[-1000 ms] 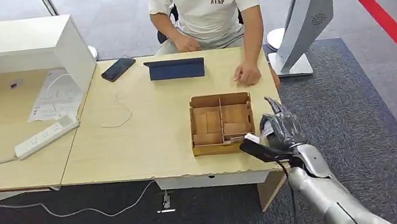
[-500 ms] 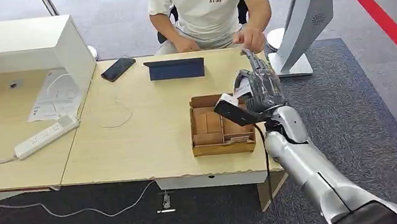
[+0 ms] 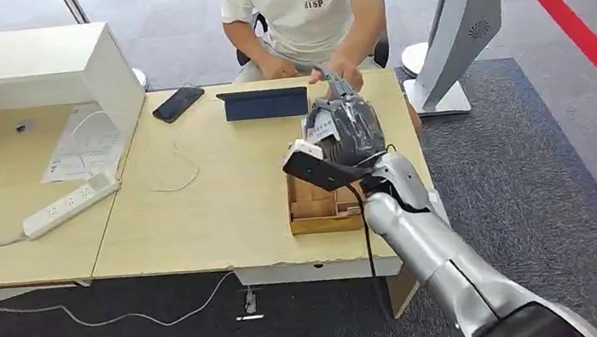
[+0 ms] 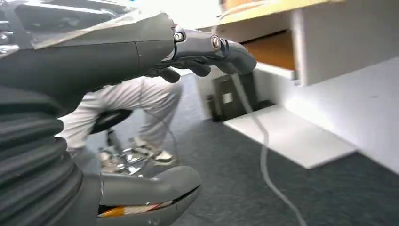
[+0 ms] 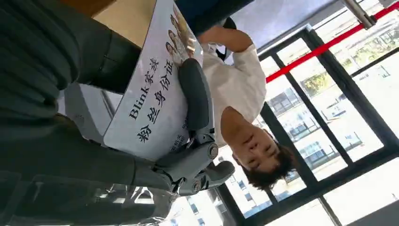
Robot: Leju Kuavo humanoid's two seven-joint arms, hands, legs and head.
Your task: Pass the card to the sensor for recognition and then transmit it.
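The big wooden counter (image 3: 221, 195) has a person (image 3: 305, 4) sitting at its far side. The robot's right arm has swung up and across it. A second ago its right hand (image 3: 340, 129) hung off the near right corner, beside the wooden box (image 3: 317, 209). Now that hand is above the box and farther in, close to the dark blue stand (image 3: 263, 102) at the far edge. The person's hand (image 3: 340, 69) has moved too, from lying flat on the counter to reaching out just past the robot's fingers.

The right hand is clamped on the card (image 5: 153, 94). In the right wrist view, a finger lies across the card's printed face and the thumb is behind it. So the card is up in the air, in the hand, near the person's outstretched hand.

This looks like the carrying part is nearly done. The card has likely been shown to the sensor already, and giving it over comes next.

The left hand (image 4: 155, 117) hangs low near the floor, fingers apart, holding nothing.
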